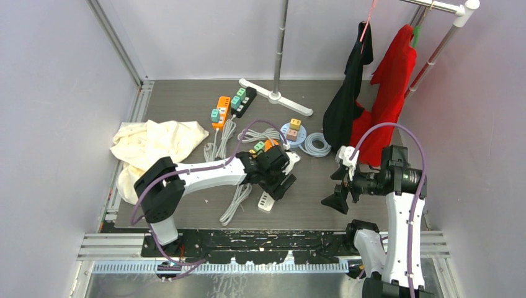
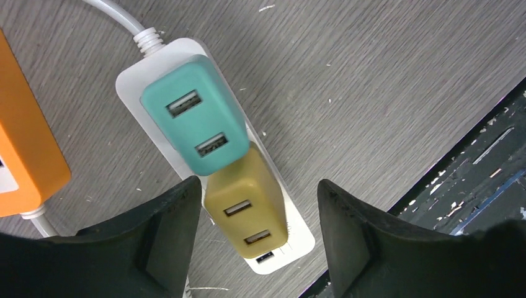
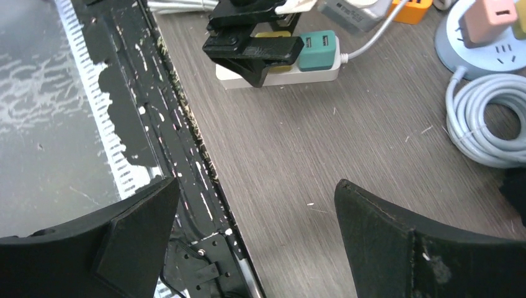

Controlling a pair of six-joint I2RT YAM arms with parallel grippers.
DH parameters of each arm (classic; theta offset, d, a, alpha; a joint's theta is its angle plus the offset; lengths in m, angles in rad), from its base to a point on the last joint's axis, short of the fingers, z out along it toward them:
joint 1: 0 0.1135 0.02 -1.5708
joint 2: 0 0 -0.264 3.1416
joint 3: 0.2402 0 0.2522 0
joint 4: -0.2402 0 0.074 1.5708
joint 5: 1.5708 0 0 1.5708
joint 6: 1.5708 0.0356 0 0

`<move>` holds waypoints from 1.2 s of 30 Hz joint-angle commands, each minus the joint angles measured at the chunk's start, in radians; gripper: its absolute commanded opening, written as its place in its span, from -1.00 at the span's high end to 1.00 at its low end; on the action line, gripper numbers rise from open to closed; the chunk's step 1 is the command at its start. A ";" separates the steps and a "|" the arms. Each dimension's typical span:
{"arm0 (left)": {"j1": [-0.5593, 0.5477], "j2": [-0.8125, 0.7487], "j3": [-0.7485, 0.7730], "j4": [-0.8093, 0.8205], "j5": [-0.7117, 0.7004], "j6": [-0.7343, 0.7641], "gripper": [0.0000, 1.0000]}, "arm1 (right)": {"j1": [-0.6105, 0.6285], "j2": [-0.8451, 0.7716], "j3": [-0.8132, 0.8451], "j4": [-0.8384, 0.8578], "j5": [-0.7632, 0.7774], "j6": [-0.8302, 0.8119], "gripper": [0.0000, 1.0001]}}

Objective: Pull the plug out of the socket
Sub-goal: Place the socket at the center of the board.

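mustard plug (image 2: 245,208) sits in the white socket strip (image 2: 139,74) at the lower middle of my left wrist view, its two usb slots facing the camera. a teal plug (image 2: 195,121) is seated just above it on the same strip, and the two bodies touch. my left fingers (image 2: 155,242) are spread, one on each side of the mustard plug. the left one is right against the plug's edge, though i cannot tell if it touches, and the right one stands apart from it. an orange block (image 2: 25,136) fills the left edge of the frame. grey bench (image 2: 384,81) takes up the upper right, and the black rail (image 2: 484,167) crosses the lower right corner.

from the top view, my left fingers (image 1: 282,185) reach to the middle of the frame and cover most of the strip. only its white end (image 1: 267,202) shows below them, and the mustard plug is hidden. my right fingers (image 1: 337,200) hang spread at the right of centre, well apart from the strip. a cream cloth (image 1: 158,146) lies at the left. an orange strip (image 1: 221,112) and a black strip (image 1: 245,101) lie in the upper middle. a round socket (image 1: 293,132) lies beside a coiled cable (image 1: 316,144). red and black garments (image 1: 391,93) hang at the upper right.

in my right wrist view, my right fingers (image 3: 124,242) are wide apart along the bottom edge, with the black rail and bare bench (image 3: 298,161) between them. at the top middle, the left fingers (image 3: 254,46) straddle the mustard plug (image 3: 276,35). the teal plug (image 3: 317,49) sits to its right on the white strip (image 3: 298,74). the round socket (image 3: 477,56) and the cable coil (image 3: 490,124) are at the right edge.
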 commanded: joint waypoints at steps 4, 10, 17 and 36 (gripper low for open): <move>-0.005 -0.138 0.000 0.033 -0.020 0.019 -0.41 | 0.013 0.085 -0.013 -0.071 -0.049 -0.316 -1.00; -0.002 -0.255 -0.024 0.009 -0.101 0.021 -0.51 | 0.035 0.145 -0.002 -0.063 -0.028 -0.386 -1.00; 0.029 -0.356 -0.131 -0.005 -0.140 -0.006 -0.29 | 0.127 0.210 0.006 -0.031 -0.003 -0.388 -0.97; 0.030 -0.234 -0.308 0.140 -0.041 -0.128 0.81 | 0.289 0.213 -0.139 0.536 0.275 0.517 0.04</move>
